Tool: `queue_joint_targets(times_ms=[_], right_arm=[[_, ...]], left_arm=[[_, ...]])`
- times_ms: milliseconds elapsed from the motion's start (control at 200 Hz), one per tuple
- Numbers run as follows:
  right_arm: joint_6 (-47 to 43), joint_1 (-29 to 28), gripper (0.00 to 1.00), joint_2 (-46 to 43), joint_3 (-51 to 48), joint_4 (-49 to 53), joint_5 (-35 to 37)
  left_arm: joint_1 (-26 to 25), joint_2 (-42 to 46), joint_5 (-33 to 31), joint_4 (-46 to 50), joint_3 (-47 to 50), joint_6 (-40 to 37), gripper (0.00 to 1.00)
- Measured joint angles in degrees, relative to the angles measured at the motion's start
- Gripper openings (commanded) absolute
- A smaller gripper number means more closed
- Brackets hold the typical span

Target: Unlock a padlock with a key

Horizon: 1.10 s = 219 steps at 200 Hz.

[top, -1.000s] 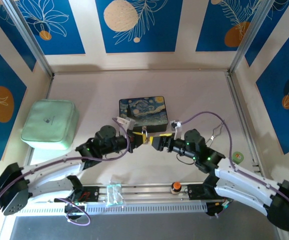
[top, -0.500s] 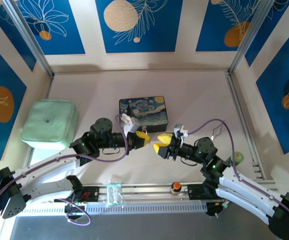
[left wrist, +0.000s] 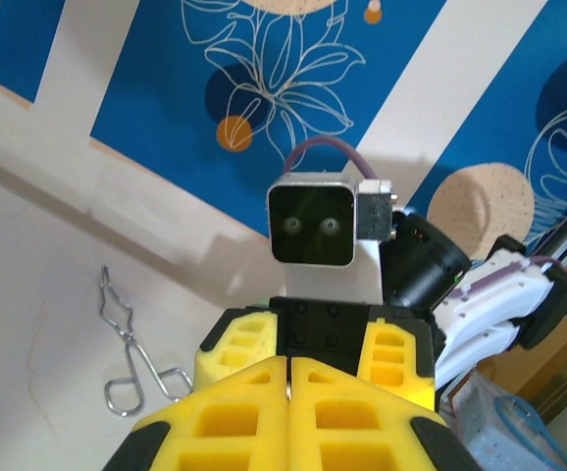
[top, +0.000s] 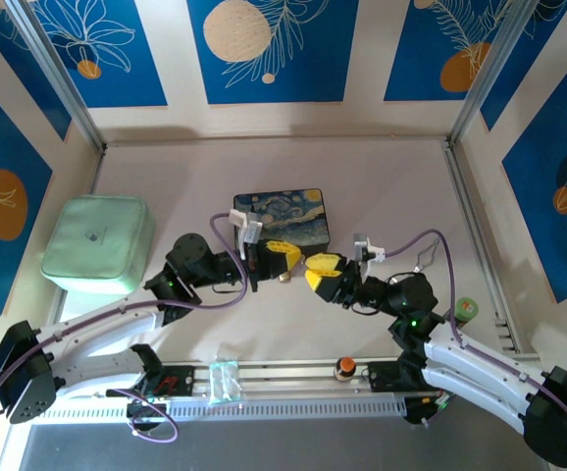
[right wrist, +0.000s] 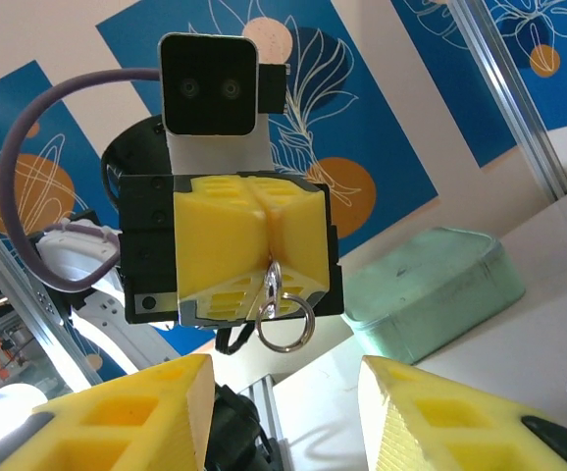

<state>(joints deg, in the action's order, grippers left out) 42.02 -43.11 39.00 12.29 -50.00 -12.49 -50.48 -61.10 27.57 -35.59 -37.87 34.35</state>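
Observation:
My left gripper [top: 285, 256] is shut, its yellow fingers pressed flat together [left wrist: 291, 381]. Seen from the right wrist, the key [right wrist: 272, 290] sticks out of the seam of the left gripper [right wrist: 264, 245] as a small silver head. A thin wire ring [right wrist: 285, 332] hangs from it. My right gripper [top: 321, 272] faces it a short way off. It is open [right wrist: 283, 392], with nothing between its fingers [right wrist: 127, 412], and sits just below the ring. The padlock is partly hidden by my left gripper.
A dark painted box [top: 281, 222] lies just behind both grippers. A mint-green case [top: 99, 243] sits at the left. Metal tongs [top: 423, 260] [left wrist: 131, 361] lie on the table to the right. An orange-topped knob [top: 344, 366] stands on the near rail.
The right jaws have narrowed but still stand apart. Both wrists have turned so the yellow fingers face each other, and the left gripper has risen slightly, staying shut.

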Motion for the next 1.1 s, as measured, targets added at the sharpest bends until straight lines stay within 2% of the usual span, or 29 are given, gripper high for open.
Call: queue_joint_targets(times_ms=[360, 465, 740, 835, 1021, 1096], right_arm=[[0.0, 0.0, 0.43, 2.8, 2.8, -1.6, 0.3], [-0.4, 0.0, 0.34, 3.9, 4.0, -2.2, 0.3], [-0.4, 0.0, 0.20, 5.3, 4.3, -3.2, 0.7], [-0.4, 0.0, 0.11, 5.8, 4.4, -3.4, 0.6], [-0.4, 0.0, 0.08, 5.9, 4.5, -3.4, 1.4], [-0.5, 0.0, 0.03, 5.9, 4.5, -3.4, 1.6]], left_arm=[[0.0, -2.9, 0.6, -5.7, 0.0, 5.5, 0.00], [0.0, -2.8, 0.8, -5.7, 0.0, 5.7, 0.00], [0.0, -2.6, 0.7, -5.5, 0.5, 5.7, 0.00], [0.1, -2.6, 0.7, -5.6, 0.7, 5.7, 0.00], [0.2, -2.5, 0.7, -5.6, 0.7, 5.7, 0.00], [0.2, -2.5, 0.7, -5.7, 0.7, 5.7, 0.00]])
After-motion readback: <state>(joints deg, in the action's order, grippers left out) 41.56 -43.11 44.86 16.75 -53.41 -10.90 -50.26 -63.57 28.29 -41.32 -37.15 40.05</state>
